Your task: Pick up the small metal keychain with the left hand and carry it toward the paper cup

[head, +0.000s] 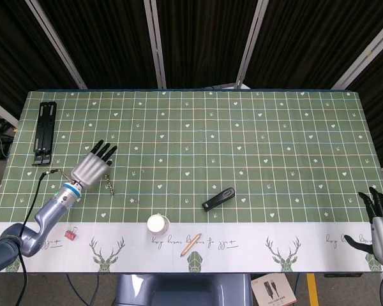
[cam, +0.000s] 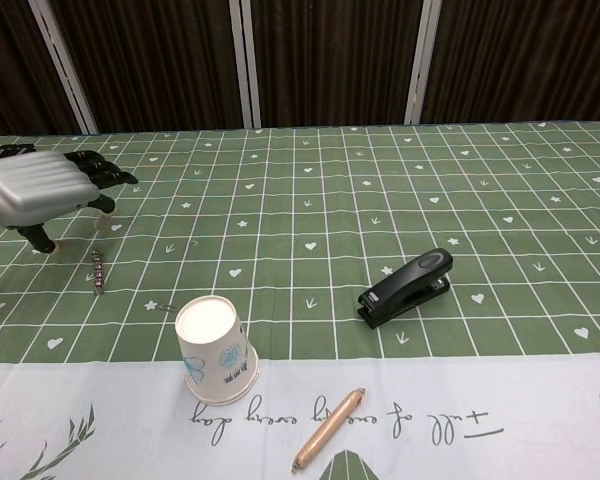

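Head view: reaching step in hand, nothing picked up yet. Left hand (head: 91,168) hovered empty, fingers spread toward one o'clock. Small metal keychain (head: 108,184) lay on the bench (head: 255,134), just at the hand's four o'clock; paper cup (head: 157,224) farther at four. Next, judged: lower and pinch.

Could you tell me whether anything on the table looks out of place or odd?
Only the paper cup stands out: it sits upside down, base up, near the table's front edge. Nothing looks spilled or damaged; the keychain lies flat beside the left hand.
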Controlling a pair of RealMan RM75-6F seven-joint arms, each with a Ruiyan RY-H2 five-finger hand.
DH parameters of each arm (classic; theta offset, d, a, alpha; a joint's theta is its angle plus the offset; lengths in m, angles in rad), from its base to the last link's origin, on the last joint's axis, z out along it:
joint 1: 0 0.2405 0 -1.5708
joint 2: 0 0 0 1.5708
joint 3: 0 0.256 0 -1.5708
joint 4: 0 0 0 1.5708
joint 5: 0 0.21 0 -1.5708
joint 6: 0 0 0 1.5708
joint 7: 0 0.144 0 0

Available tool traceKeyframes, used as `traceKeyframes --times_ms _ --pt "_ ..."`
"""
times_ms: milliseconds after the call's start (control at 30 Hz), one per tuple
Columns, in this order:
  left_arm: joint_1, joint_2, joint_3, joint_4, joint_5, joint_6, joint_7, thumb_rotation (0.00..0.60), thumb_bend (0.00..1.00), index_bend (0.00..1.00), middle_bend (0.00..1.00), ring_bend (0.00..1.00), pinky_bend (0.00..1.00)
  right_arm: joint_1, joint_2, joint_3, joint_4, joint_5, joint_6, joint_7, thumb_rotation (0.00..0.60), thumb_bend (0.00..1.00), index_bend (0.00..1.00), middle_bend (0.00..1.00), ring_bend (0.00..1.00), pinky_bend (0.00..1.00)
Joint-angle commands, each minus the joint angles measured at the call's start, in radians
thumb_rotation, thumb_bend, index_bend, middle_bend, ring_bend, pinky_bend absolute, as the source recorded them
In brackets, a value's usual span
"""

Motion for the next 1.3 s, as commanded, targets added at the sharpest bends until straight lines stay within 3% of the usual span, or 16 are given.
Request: traceKeyframes --times_ms 33,1300 --pt "-0.011 -0.028 0.01 0.036 0.006 -0.007 -0.019 0.6 0.28 0.42 0.0 0.0 0.0 -0.001 0.001 0.001 0.0 0.0 0.002 0.002 0.6 0.05 0.12 0.0 0.0 0.02" --pt "-0.015 -0.092 0.036 0.11 -0.025 -0.006 -0.04 0.6 0.29 0.52 0.0 0.0 0.0 -0.003 -0.006 0.005 -0.001 -0.008 0.01 0.004 0.6 0.05 0.12 0.0 0.0 0.02"
